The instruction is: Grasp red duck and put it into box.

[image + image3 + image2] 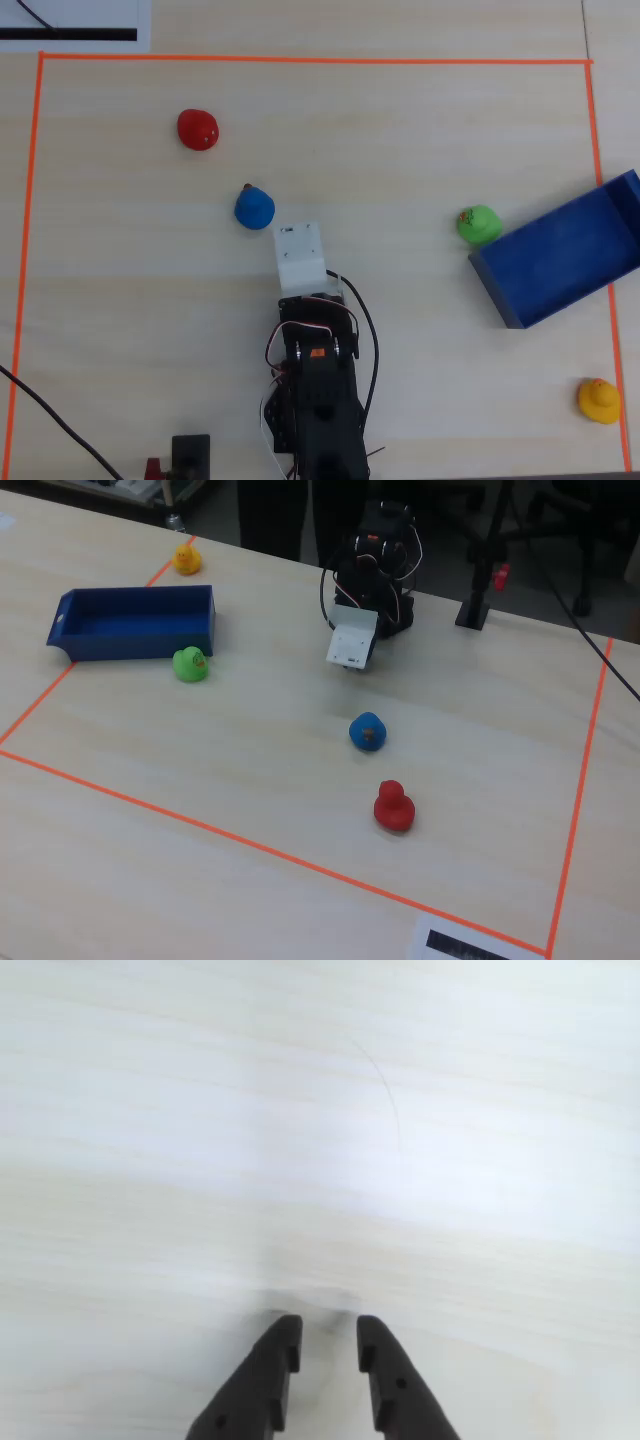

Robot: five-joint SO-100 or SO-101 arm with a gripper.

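The pincer (328,1345) hangs over bare table (320,1140) with its two dark fingers a narrow gap apart and nothing between them; it is released and empty, and the wrist view shows no duck at all. In the overhead view the arm (318,390) sits folded near the bottom centre of the orange-taped area, its white wrist housing (300,258) pointing up the picture. The blue duck (254,207) lies just beyond that housing, and the red duck (197,129) stands farther on, up and to the left, well apart from the arm. The step in hand is therefore judged to be the reach, not yet begun in earnest. To do it well, the arm should pass to one side of the blue duck, open the pincer wider than the red body, and descend centred over it before closing. The box (565,255) lies far to the right in the overhead view, with the green duck (478,224) touching or just beside its near corner.
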